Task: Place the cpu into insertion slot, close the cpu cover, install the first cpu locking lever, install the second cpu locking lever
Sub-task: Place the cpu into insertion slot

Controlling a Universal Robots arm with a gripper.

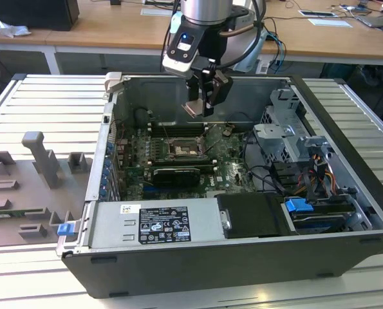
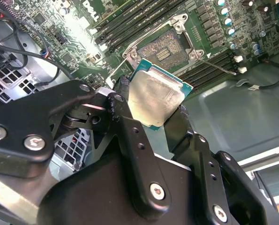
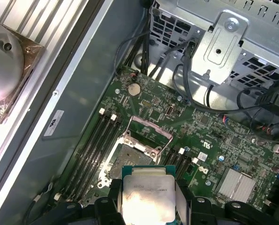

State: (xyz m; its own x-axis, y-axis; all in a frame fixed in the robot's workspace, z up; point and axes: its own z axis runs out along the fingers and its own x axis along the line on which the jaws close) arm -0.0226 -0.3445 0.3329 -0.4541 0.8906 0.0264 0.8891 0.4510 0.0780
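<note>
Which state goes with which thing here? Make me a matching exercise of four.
Things:
1 cpu
2 insertion slot
3 gripper
4 black expansion card

States:
A bare, nothing in it
B shut on the chip
C gripped, held in the air
D long, seated near the slot

Pairs: 1-C, 2-A, 3-B, 4-D

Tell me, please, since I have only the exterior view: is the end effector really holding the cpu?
Observer: Yes. In the second wrist view the end effector is shut on the cpu, with its fingers on two opposite edges and the pale metal face showing.
Operator: Thank you. Is anything already sitting in the insertion slot?
Observer: No. In the second wrist view the insertion slot lies open, with its bare contact field showing and no chip in it.
</note>
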